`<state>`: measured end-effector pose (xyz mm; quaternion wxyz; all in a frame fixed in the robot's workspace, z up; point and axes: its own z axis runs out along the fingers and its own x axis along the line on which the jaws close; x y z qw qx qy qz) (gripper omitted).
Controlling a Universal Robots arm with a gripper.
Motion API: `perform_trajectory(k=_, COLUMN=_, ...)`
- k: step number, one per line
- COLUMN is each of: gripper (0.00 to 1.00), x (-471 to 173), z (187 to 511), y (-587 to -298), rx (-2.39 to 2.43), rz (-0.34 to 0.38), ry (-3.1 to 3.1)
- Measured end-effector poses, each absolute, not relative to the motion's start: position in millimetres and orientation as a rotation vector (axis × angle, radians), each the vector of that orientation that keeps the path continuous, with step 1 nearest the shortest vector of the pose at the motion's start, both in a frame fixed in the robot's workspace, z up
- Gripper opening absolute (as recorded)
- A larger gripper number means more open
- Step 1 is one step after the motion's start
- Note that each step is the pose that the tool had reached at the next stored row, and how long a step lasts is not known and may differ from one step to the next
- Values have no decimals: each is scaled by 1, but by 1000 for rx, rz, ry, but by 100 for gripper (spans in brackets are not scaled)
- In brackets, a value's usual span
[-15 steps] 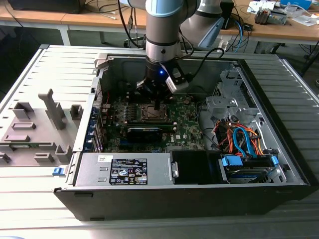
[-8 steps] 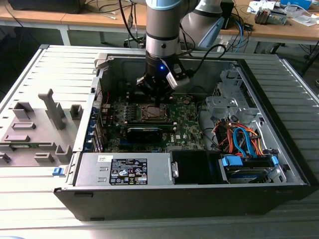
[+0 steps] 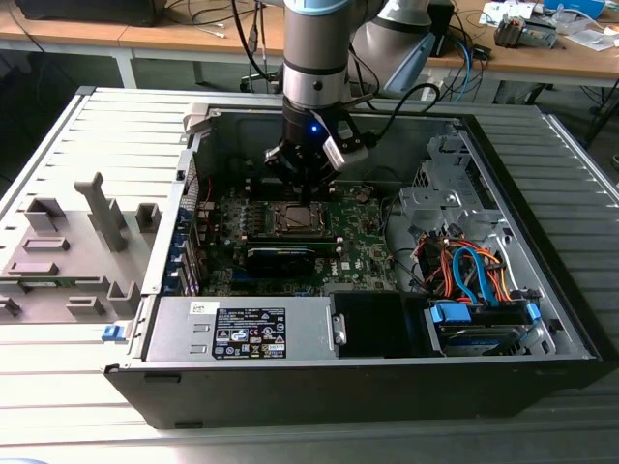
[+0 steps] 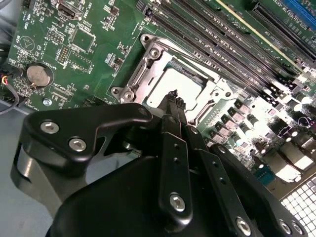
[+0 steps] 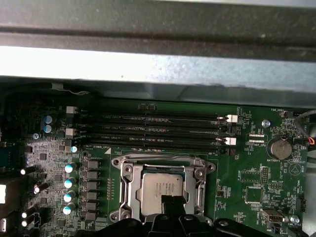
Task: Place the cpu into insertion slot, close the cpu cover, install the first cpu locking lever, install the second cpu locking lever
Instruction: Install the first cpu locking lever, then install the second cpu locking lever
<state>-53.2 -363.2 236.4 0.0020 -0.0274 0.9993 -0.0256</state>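
while our black claw [image 4: 174,98] is pressing down pinched together, we are seeing the pale square metal cpu [image 5: 163,190] sitting under the silver frame cover [image 5: 129,192]; whether the levers are locked, we cannot tell.

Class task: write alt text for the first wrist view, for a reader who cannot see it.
The cpu lies in its socket under the closed cpu cover on a green motherboard, with the gripper just over its edge. Beyond run long black memory slots.

A lab workbench: an opened computer case [image 3: 387,358] lies on a grey slatted table [image 3: 87,135], wooden desks [image 3: 193,39] strewn with cables [image 3: 208,14] behind it.
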Motion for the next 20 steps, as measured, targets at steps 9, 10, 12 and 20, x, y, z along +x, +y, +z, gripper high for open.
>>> perform_trajectory(k=9, gripper=11, x=-53, z=236, y=-363, rx=-86, rz=-88, ry=3135)
perform_trajectory(k=10, gripper=11, x=-53, z=236, y=-363, rx=-86, rz=-88, ry=3135)
perform_trajectory(k=12, gripper=11, x=-52, z=236, y=-363, rx=-86, rz=-88, ry=3135)
perform_trajectory(k=20, gripper=11, x=-41, z=235, y=-369, rx=-86, rz=-88, ry=3137)
